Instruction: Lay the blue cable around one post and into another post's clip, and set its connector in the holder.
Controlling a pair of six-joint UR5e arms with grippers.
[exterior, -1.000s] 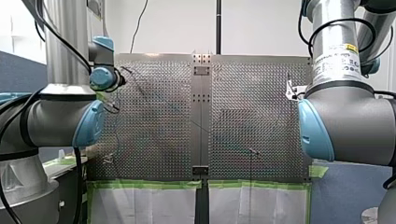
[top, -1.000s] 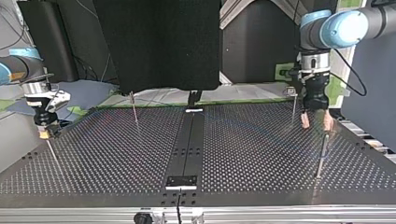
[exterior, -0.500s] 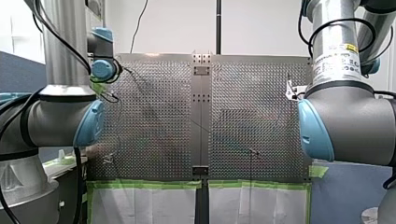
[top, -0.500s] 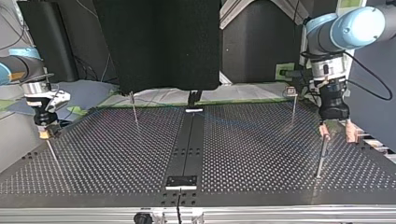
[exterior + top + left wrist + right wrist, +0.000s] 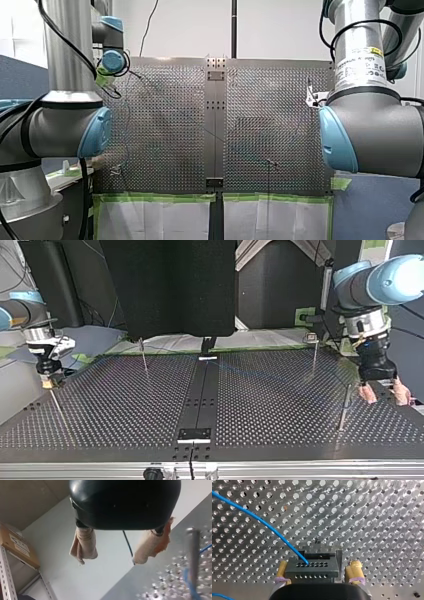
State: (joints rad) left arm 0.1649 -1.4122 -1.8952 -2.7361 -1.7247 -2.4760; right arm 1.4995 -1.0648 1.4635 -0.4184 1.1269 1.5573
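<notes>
**Right arm.** My right pincer [image 5: 318, 565] sits low over the perforated surface [image 5: 374, 517].
- The connector [image 5: 312, 571] is a dark block with two rows of small holes. It lies in the pincer's gap, close in front of the pincer's body.
- Grip: cannot tell. The right wrist view does not resolve whether the pincer is clenched on the block or merely straddling it.
- A grey metal holder [image 5: 320, 551] stands against the connector's far side and one flank, just ahead of the pincer.
- The blue cable [image 5: 262, 523] enters the connector's upper row of holes. From there it runs ahead of the pincer and off to one side in a shallow curve over the surface.
- A second short stretch of blue shows low beside the pincer's body.

**Left arm.** My left pincer [image 5: 108, 561] is released.
- Its beige wrapped pads [image 5: 83, 545] are well apart, with nothing between them.
- The pincer hangs clear of the surface, which lies below it and to one side.
- A thin metal post [image 5: 195, 552] stands upright beside the pincer, outside one pad. It is blurred.
- A blue line of cable runs by the post's lower part. Whether it touches the post cannot be resolved.

**Top view.** The two pincers are well apart, at opposite sides of the surface.
</notes>
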